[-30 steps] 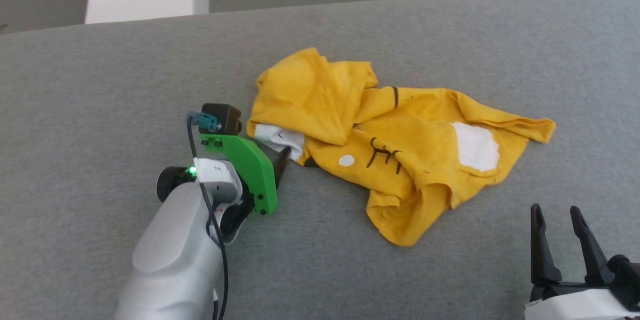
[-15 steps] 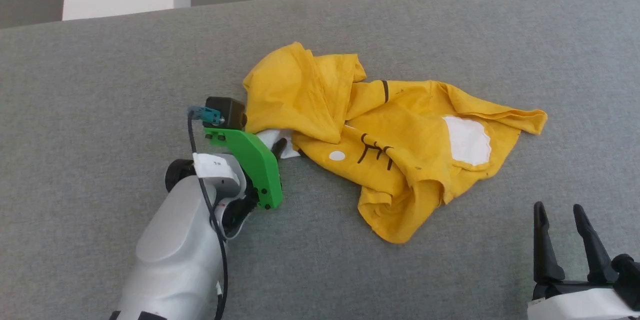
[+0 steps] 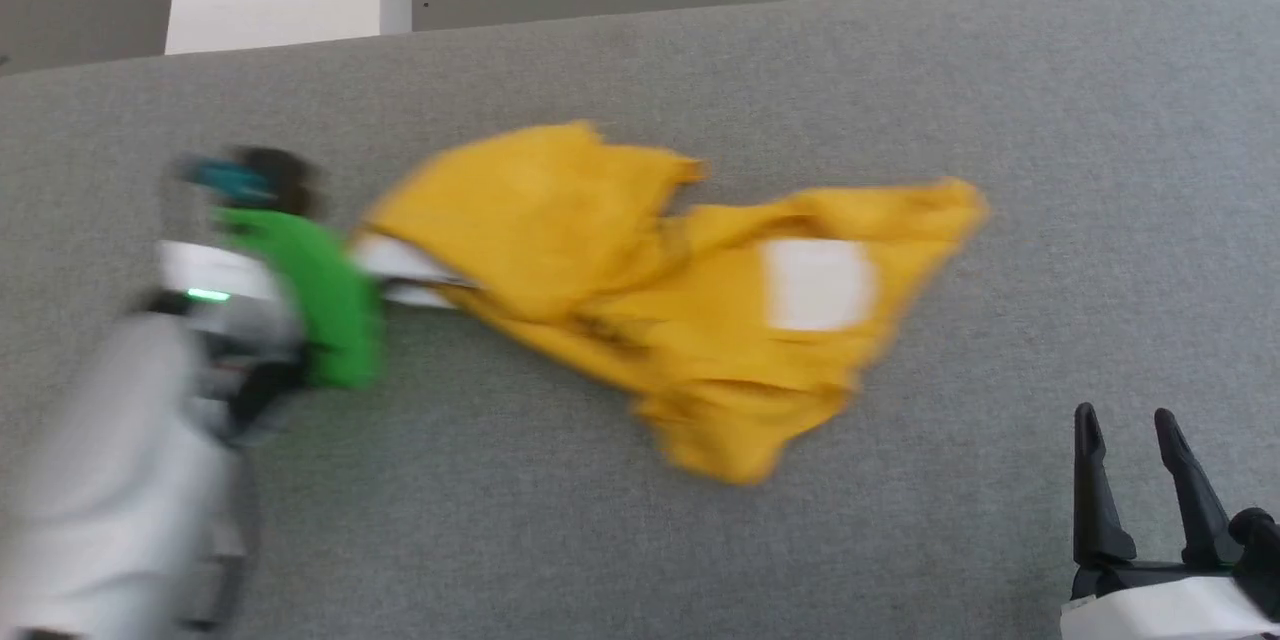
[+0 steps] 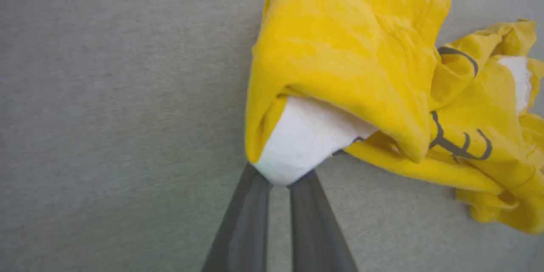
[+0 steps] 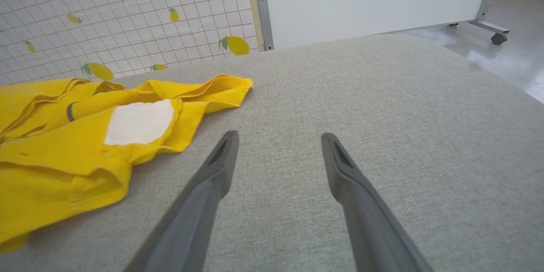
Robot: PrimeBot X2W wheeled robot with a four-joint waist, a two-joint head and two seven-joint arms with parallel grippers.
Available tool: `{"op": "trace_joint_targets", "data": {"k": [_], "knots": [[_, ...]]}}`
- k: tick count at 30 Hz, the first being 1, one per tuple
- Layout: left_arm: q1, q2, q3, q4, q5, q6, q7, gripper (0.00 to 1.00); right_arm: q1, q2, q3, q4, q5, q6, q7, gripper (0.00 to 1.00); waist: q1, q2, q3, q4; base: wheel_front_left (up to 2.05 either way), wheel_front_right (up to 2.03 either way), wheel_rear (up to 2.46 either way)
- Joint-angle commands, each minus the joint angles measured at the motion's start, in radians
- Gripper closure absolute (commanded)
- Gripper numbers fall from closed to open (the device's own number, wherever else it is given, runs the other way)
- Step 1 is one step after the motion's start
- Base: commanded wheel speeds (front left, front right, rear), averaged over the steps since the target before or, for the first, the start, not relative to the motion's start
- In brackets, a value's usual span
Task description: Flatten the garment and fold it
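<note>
left pincer (image 4: 278, 178) pinched on crumpled soft yellow garment (image 4: 340, 51) | right pincer (image 5: 276, 153) spread | grey woven surface (image 5: 382, 93)

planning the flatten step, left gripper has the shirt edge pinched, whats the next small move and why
Probably bring the right gripper across to the nearest free corner of the garment and close there. The left gripper is shut on a white-patched edge, the right is open and apart from the cloth, which lies bunched; two held ends could pull it flat.
</note>
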Motion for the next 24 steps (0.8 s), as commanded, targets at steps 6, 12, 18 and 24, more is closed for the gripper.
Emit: {"op": "trace_joint_targets", "data": {"k": [6,12,18,24], "knots": [[0.003,0.182,0.1,-0.044,0.047,0.036,-0.083,1.0,-0.009,0.001,-0.013,-0.011,0.013,-0.001,-0.006,0.0,0.0,0.0,0.052,-0.062,0.0,0.0,0.0],[0.023,0.148,0.124,-0.03,0.048,0.063,-0.176,0.0,-0.008,0.001,-0.014,-0.016,0.019,-0.001,-0.006,0.0,0.0,0.0,0.07,-0.066,0.0,0.0,0.0],[0.008,0.103,0.116,-0.035,0.037,0.044,-0.237,0.0,-0.018,0.001,-0.015,-0.012,0.007,-0.001,-0.006,0.0,0.0,0.0,0.056,-0.024,0.0,0.0,0.0],[0.038,0.078,0.157,-0.115,0.027,0.039,-0.38,0.0,-0.017,0.001,-0.028,0.003,-0.006,-0.001,-0.006,0.0,0.0,0.0,0.003,0.033,0.0,0.0,0.0]]}}
